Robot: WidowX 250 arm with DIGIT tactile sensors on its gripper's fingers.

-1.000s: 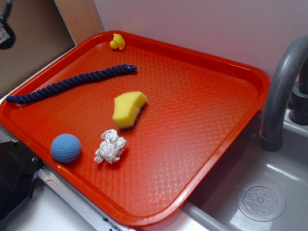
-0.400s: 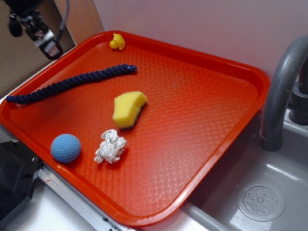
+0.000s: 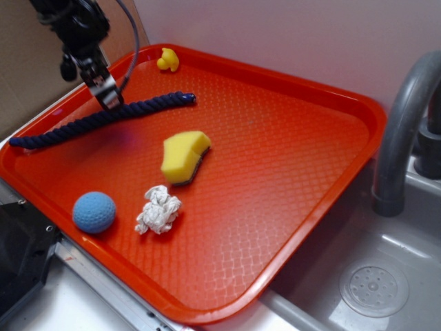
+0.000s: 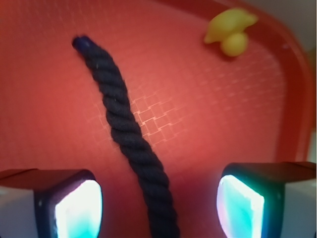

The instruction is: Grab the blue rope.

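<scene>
The end effector (image 3: 103, 93) is hovering over the blue rope (image 4: 130, 136) with its fingers spread wide — the approach step, nothing gripped yet. The rope is lying along the red tray's (image 3: 296, 207) far-left side, passing between the fingers; next it needs lowering straight down, then closing.

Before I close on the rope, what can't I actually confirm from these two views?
- Height of the end effector above the blue rope: neither view shows the gap.
- The rope under the end effector: hidden by it in the exterior view; cut off by the bottom edge in the wrist view.
- Fingertips: cropped in the wrist view.
- Duck detail: blurred.
</scene>
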